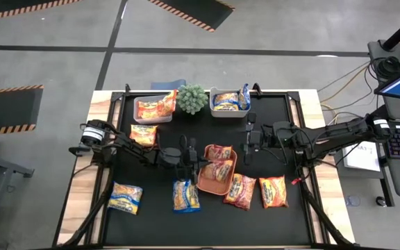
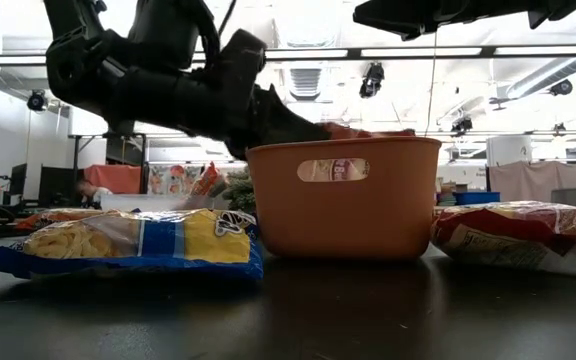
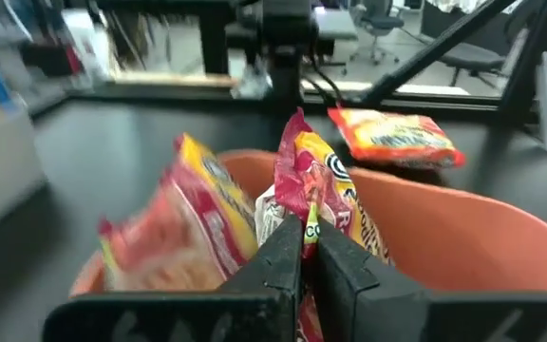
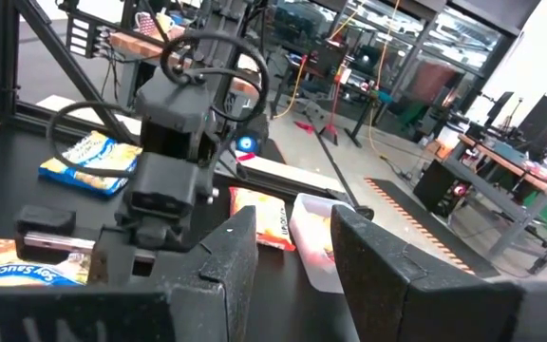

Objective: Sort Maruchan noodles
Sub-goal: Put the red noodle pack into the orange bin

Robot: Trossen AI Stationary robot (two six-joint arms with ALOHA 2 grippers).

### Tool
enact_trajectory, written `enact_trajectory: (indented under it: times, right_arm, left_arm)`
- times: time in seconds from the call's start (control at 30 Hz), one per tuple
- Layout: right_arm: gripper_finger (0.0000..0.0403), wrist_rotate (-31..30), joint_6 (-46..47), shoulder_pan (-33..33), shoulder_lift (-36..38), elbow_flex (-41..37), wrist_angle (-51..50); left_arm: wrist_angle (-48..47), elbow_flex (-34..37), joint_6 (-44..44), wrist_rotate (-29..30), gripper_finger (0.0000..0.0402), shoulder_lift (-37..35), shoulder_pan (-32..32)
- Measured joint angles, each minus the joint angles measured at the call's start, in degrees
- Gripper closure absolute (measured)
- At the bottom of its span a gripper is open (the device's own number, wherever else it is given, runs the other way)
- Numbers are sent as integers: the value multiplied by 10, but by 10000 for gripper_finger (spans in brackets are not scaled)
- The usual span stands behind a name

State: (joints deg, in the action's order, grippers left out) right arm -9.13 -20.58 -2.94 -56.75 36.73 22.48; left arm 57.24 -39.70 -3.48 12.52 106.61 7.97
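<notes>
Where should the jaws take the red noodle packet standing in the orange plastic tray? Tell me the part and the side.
Grip the crimped top edge of the red noodle packet, coming from above. It stands on edge inside the orange plastic tray, whose walls block its sides. The left gripper is shut on that edge; the right gripper hangs open.

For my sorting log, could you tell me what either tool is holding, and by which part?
The left tool pinches a dark red noodle packet by its edge, over the orange tray. The right tool is open and empty.

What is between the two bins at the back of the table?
A small green plant sits between the left bin, which holds orange noodle packets, and the right bin, which holds yellow-and-blue ones. The high view shows it.
</notes>
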Motion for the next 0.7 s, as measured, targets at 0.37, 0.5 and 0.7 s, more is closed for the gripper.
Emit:
enact_trajectory:
  times: [0.37, 0.5, 0.7]
  right_arm:
    - [275, 0, 0, 0, 0, 0, -1]
    - [275, 0, 3, 0, 0, 0, 0]
    - [275, 0, 7, 0, 0, 0, 0]
  left_arm:
    - [64, 1, 134, 15, 401, 10, -3]
    - [158, 8, 152, 15, 401, 47, -4]
    - [329, 36, 159, 15, 401, 121, -6]
